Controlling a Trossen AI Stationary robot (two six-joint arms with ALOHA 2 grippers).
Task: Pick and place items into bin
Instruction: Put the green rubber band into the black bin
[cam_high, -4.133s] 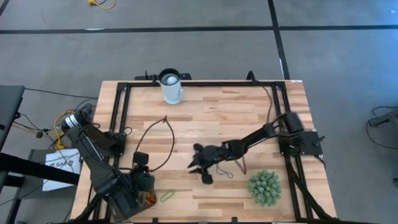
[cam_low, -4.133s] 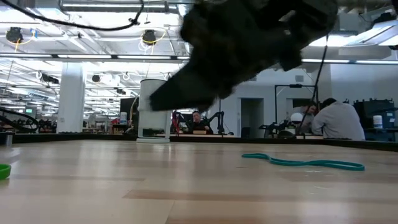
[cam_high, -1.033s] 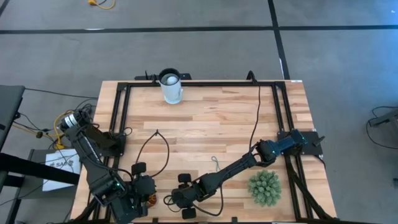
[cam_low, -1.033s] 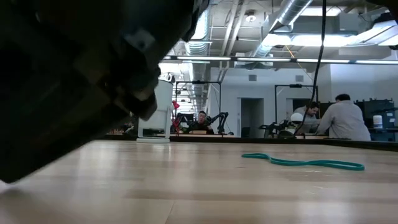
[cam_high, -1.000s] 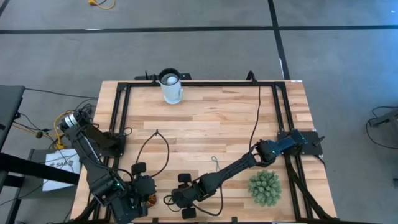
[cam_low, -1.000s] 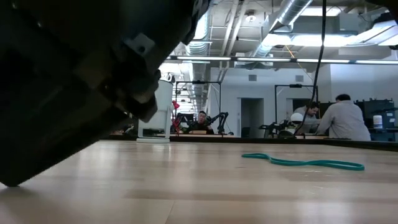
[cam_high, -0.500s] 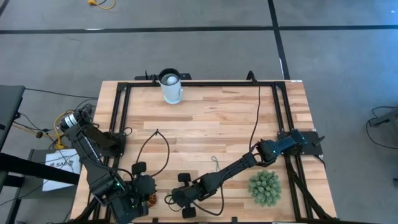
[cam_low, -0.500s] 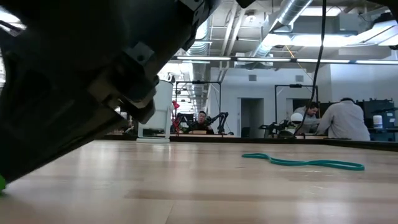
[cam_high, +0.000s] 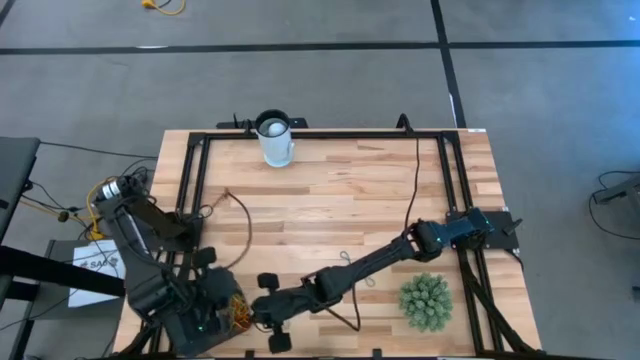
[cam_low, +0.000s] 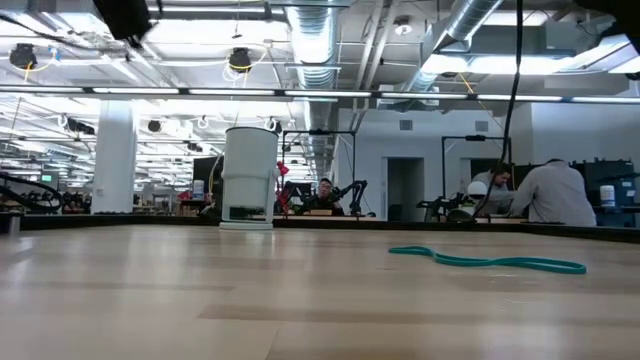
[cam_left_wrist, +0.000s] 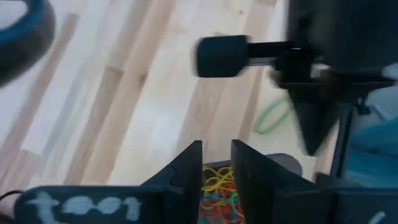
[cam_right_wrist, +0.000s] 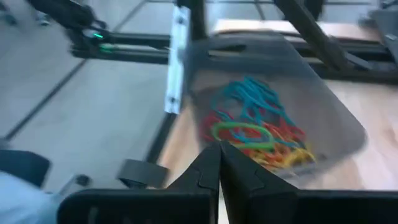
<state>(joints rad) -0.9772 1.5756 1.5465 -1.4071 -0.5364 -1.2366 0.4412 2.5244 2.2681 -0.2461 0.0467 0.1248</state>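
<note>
The brownish-grey bin (cam_right_wrist: 273, 106), heaped with coloured bands (cam_right_wrist: 258, 134), is held up at the desk's (cam_high: 340, 200) near-left corner under the left gripper (cam_left_wrist: 216, 163). That gripper's jaws stand slightly apart, holding the bin. The right gripper (cam_right_wrist: 219, 163) hovers beside the bin, jaws closed; they pinch a green band. A teal band (cam_low: 487, 262) lies well right of the bin.

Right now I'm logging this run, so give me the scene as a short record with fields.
left gripper: near table corner, holding up the bin between its fingers
right gripper: shut, reaching toward the bin
bin: holds a heap of coloured bands
loose teal band: on the table
green band: in the right gripper's fingertips, beside the bin
bystanders: white cup, spiky green plant ball
</note>
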